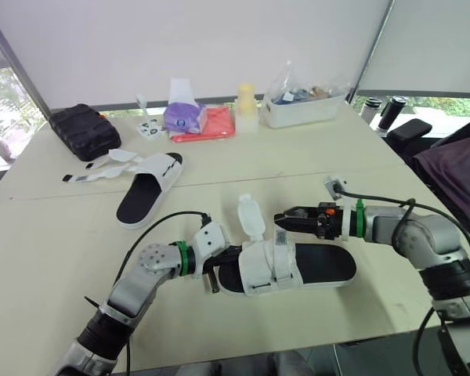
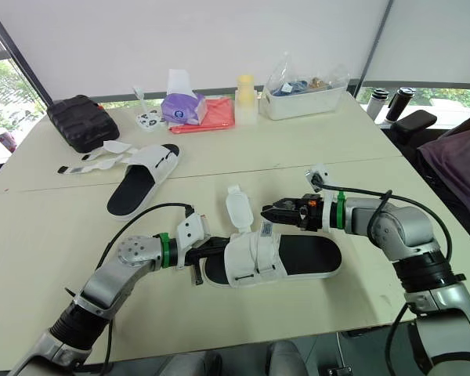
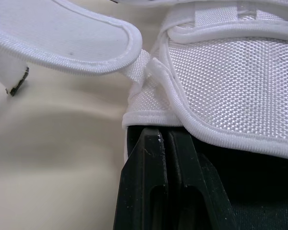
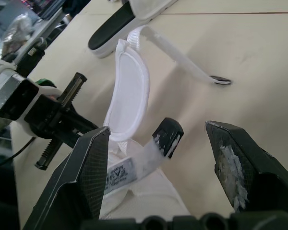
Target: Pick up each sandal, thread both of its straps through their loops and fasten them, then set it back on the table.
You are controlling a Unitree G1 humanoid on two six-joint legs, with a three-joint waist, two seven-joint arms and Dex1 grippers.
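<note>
- Cream-coloured table (image 1: pixel 78 258): wide and flat, with a seam running across its middle.
- Near sandal, white woven upper over a black footbed (image 1: pixel 321 266): lies flat on the table between the two arms. One broad band is closed over the front.
- Far sandal of the same white and black make (image 1: pixel 145 192): lies on the table well to the left, with its straps splayed loose beside it.
- Black padded case (image 1: pixel 82 131), clear-lidded white bin (image 1: pixel 301 110), red cloth (image 1: pixel 211 125), purple tissue pack (image 1: pixel 184 117) and pale yellow-capped bottle (image 1: pixel 246 108): all along the far side of the table.
- Right gripper (image 1: pixel 283 216): hovers just above the near sandal's upper with its fingers spread wide, holding nothing.
- Left gripper (image 1: pixel 217 272): at the near sandal's left end, fingers pressed together. The tips touch under the rim of the white upper.
- Broad white padded flap (image 1: pixel 251 217): stands up from the near sandal, unfastened.
- Thin white strap with a black tip (image 4: pixel 167 136): its tip sits between the right gripper's spread fingers, touching neither.
</note>
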